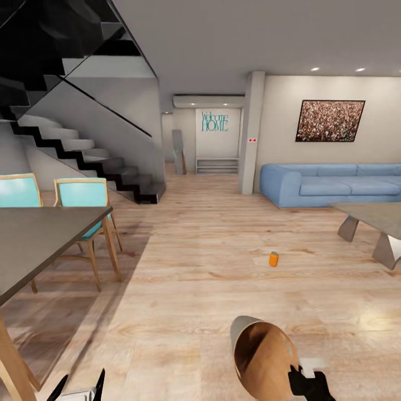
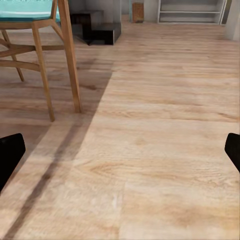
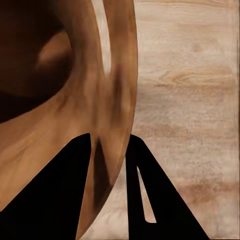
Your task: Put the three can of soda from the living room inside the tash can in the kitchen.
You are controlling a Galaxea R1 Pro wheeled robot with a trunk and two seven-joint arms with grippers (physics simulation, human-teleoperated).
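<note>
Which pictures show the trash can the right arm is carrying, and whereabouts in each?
Head view: trash can low, right of centre, coppery inside facing the camera, right pincer on its rim.
Right wrist view: trash can close up, rim between the black fingers.
Left wrist view: not in it.
Shared landmark: the light wood floor.

- Left gripper (image 1: 81,385): two slim, matte black fingers tapering to points, a pale grey-white body between their bases.
- In the left wrist view, black finger pads (image 2: 10,155) with rounded edges, plain, unmarked.
- Right gripper (image 1: 308,384): chunky, angular black.
- Seen close, black wedge-shaped fingers (image 3: 65,195), one pierced by a narrow slot.
</note>
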